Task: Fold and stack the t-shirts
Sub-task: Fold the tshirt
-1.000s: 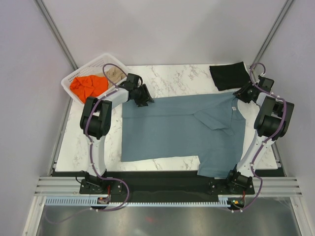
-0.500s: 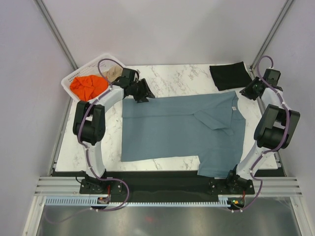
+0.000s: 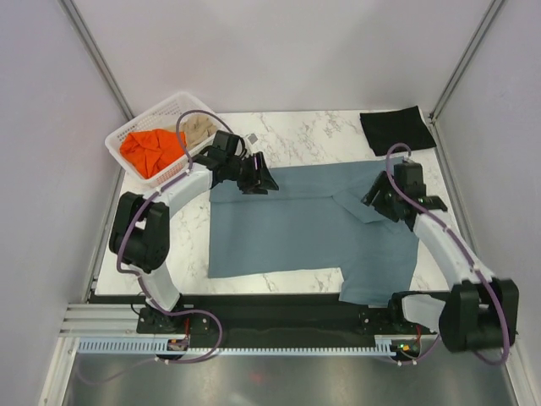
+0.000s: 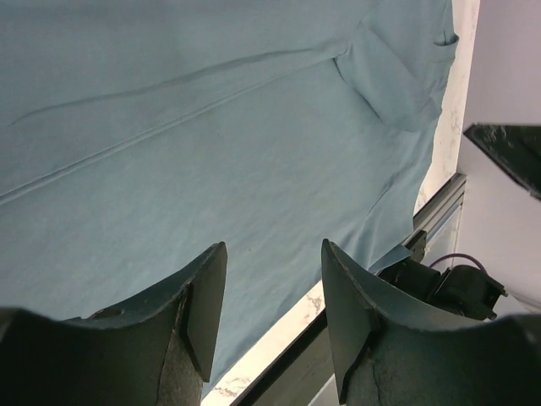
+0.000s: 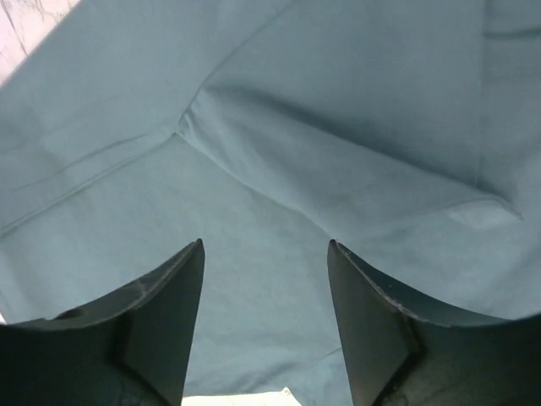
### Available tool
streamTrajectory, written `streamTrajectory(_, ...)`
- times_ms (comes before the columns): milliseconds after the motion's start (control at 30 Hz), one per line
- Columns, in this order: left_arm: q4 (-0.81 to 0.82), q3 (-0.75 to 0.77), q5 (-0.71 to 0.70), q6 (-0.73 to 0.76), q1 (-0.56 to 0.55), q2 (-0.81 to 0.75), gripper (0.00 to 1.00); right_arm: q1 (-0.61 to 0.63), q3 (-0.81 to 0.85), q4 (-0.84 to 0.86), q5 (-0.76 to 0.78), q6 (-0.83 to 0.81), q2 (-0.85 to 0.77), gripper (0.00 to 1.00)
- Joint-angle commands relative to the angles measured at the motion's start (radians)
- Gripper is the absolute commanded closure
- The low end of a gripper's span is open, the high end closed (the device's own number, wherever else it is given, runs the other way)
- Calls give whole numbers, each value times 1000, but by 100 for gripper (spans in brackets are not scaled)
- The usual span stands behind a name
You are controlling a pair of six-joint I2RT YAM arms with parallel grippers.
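Blue-grey shirt (image 3: 287, 228) is lying barely folded beneath our left gripper (image 4: 272, 254) and right gripper (image 5: 266, 249), both gaping empty. We are counting only the black shirt (image 3: 393, 129), beyond the right, done; orange shirt (image 3: 150, 148) and beige shirt (image 3: 197, 127) are waiting.

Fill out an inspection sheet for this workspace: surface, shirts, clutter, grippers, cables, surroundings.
Surface: white marbled table.
Job's things: blue-grey shirt spread flat, its right sleeve folded inward and its near right corner past the table's edge. Black shirt folded at the far right corner. Orange shirt and beige shirt crumpled in the basket.
Clutter: white basket, far left corner.
Grippers: left gripper open, empty, over the blue-grey shirt's far edge. Right gripper open, empty, over the folded sleeve.
Cables: purple cables loop along both arms.
Surroundings: pale walls, metal rail at the near edge.
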Motion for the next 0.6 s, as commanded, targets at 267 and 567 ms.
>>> streamTrajectory(267,27,-65,77,33,45,-89,43,-12,-401,342,-21,155,-368,21)
streamTrajectory(567,30,-63,117,22,83,-109,43,-12,-536,496,-23,213,-392,4)
